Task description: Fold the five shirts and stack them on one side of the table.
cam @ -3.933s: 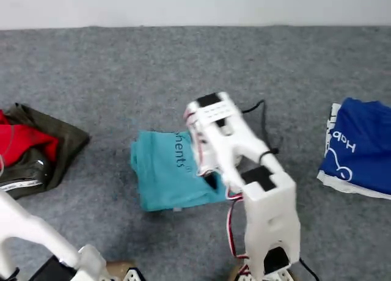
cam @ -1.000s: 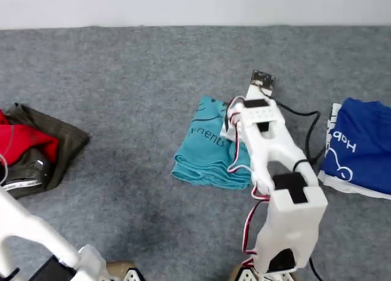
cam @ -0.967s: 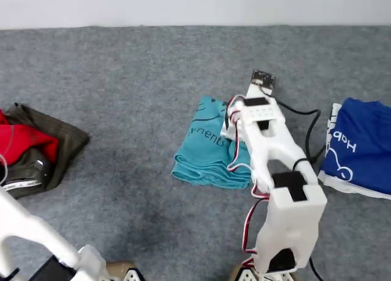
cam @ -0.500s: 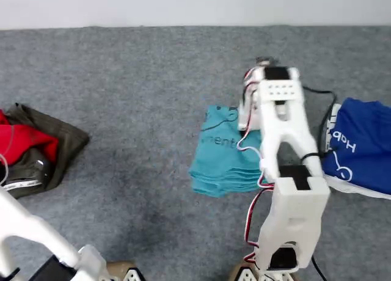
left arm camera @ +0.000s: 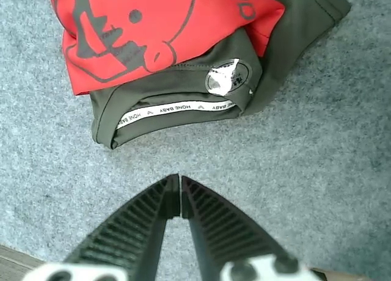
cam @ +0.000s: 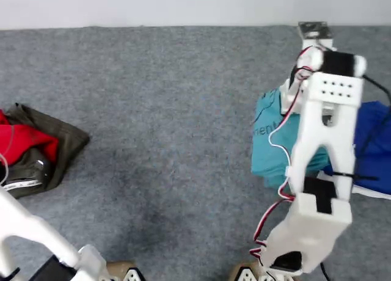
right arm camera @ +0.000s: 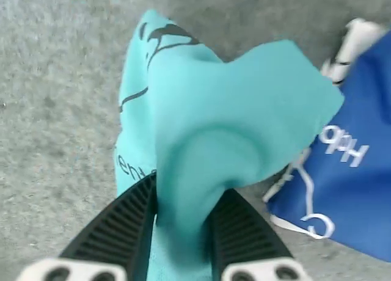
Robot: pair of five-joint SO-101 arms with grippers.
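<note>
The right arm point(cam: 324, 128) reaches up the right side of the high view, and its jaws are clamped on a fold of the teal shirt point(right arm camera: 232, 128). The cloth bunches between the two black fingers point(right arm camera: 122, 223) and fans out beyond them. In the high view the teal shirt point(cam: 269, 140) sits at the right of centre, partly under the arm, with dark lettering showing on its left part. Its right edge meets the blue shirt point(cam: 374, 131) at the right edge of the frame. Whether the teal cloth lies over the blue one or just beside it cannot be told. The blue shirt point(right arm camera: 348, 189) carries white lettering, and a white cloth edge point(right arm camera: 360, 36) shows beside it.

At the far left of the high view, a red shirt point(cam: 21, 140) lies on top of a dark olive shirt point(cam: 61, 140). Both are loosely heaped on the grey worktop point(cam: 159, 98). The left arm point(cam: 30, 232) enters at the lower left corner. Its jaws are together with nothing between them, and they hang above the bare worktop just short of the dark olive shirt point(left arm camera: 183, 91). A white printed band shows along that shirt's edge, and the red shirt point(left arm camera: 153, 24) with its dark print covers the part farther from the jaws.
</note>
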